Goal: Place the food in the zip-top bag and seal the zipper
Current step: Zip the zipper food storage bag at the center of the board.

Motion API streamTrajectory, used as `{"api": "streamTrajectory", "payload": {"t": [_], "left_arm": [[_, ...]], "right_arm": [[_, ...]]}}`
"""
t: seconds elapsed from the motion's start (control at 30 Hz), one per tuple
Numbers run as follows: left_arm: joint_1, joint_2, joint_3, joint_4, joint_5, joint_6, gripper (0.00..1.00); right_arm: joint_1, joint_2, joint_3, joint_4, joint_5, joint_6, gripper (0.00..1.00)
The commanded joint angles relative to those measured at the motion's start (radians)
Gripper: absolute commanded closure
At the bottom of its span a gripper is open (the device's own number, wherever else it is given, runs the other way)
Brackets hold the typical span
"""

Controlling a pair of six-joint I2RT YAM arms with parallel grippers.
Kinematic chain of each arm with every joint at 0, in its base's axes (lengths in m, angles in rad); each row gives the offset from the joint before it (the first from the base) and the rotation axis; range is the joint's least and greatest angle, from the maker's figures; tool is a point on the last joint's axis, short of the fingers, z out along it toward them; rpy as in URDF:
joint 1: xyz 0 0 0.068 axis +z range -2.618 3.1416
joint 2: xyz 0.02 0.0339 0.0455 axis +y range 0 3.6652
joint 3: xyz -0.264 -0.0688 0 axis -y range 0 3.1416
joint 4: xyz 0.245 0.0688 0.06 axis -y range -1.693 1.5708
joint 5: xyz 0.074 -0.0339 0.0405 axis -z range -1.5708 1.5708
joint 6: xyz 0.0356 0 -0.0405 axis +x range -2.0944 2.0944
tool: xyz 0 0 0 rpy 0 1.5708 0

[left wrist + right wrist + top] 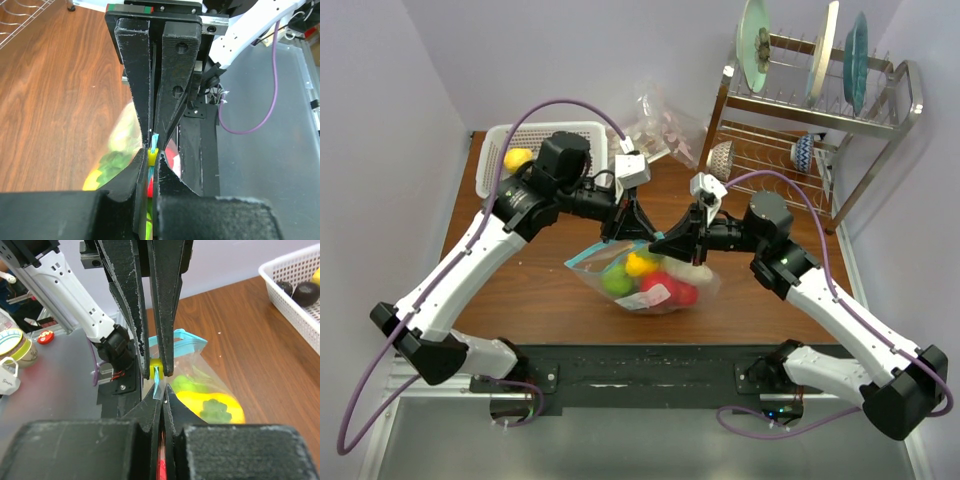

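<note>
Clear dotted plastic zip-top bag [692,283] holding the small plastic fruit food [658,286] hangs above mid brown wooden table [525,290], left gripper [625,234] and right gripper [663,245] both pinching its light-blue strip zipper [648,243] at bag's 12 o'clock; crowded jaws may slip off, leaving a gap unsealed.

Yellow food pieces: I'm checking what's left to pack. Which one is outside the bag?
The yellow piece in the white mesh basket; the other yellow one sits inside the zip-top bag.

Two claws [625,232] [661,245], one zip-top bag [592,268], one basket [576,129], three plates [754,45] [823,48] [856,60].
</note>
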Motion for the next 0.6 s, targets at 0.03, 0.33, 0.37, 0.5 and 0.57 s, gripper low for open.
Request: {"api": "streamTrajectory", "payload": {"t": [0.03, 0.33, 0.37, 0.5, 0.57], "left_arm": [[0.003, -0.043, -0.046, 0.005, -0.047, 0.018, 1.00], [0.004, -0.077, -0.100, 0.019, -0.081, 0.020, 1.00], [0.004, -0.081, -0.104, 0.020, -0.085, 0.021, 1.00], [0.006, -0.101, -0.117, 0.031, -0.101, 0.024, 1.00], [0.006, -0.103, -0.120, 0.030, -0.104, 0.027, 1.00]], "right_arm": [[0.000, -0.043, 0.071, 0.033, 0.053, 0.008, 1.00], [-0.002, -0.065, 0.077, 0.029, 0.113, 0.021, 1.00], [0.000, -0.068, 0.077, 0.026, 0.124, 0.022, 1.00], [-0.003, -0.082, 0.077, 0.011, 0.156, 0.013, 1.00], [-0.003, -0.085, 0.079, -0.002, 0.171, 0.008, 1.00]]}}
